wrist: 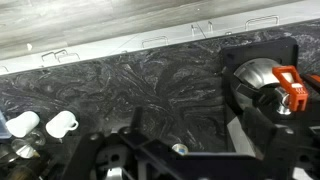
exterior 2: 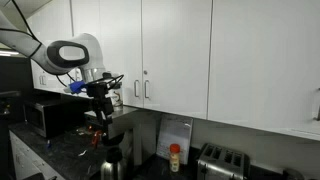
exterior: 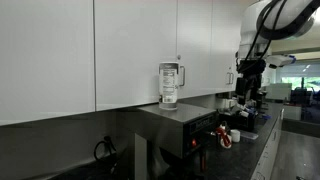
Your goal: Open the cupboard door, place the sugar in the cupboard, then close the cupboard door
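Observation:
The sugar jar [exterior: 170, 85] is clear with white contents and stands upright on a dark appliance under the wall cupboards. The cupboard door [exterior 2: 175, 60] is a glossy white panel, shut, with its slim handle [exterior 2: 147, 90] near the left edge. The cupboard's inside is hidden. My gripper [exterior 2: 100, 92] hangs below the neighbouring door, left of that handle, above the counter; it also shows in an exterior view [exterior: 245, 82], apart from the jar. In the wrist view my gripper [wrist: 190, 130] points down at the dark marbled counter, jaws apart and empty.
A microwave [exterior 2: 45, 115] stands left of the gripper. A kettle [exterior 2: 112, 165], a spice bottle [exterior 2: 175, 157] and a toaster [exterior 2: 220, 160] stand on the counter. Two white cups [wrist: 45, 124] and a steel part with an orange piece [wrist: 270, 85] lie below the gripper.

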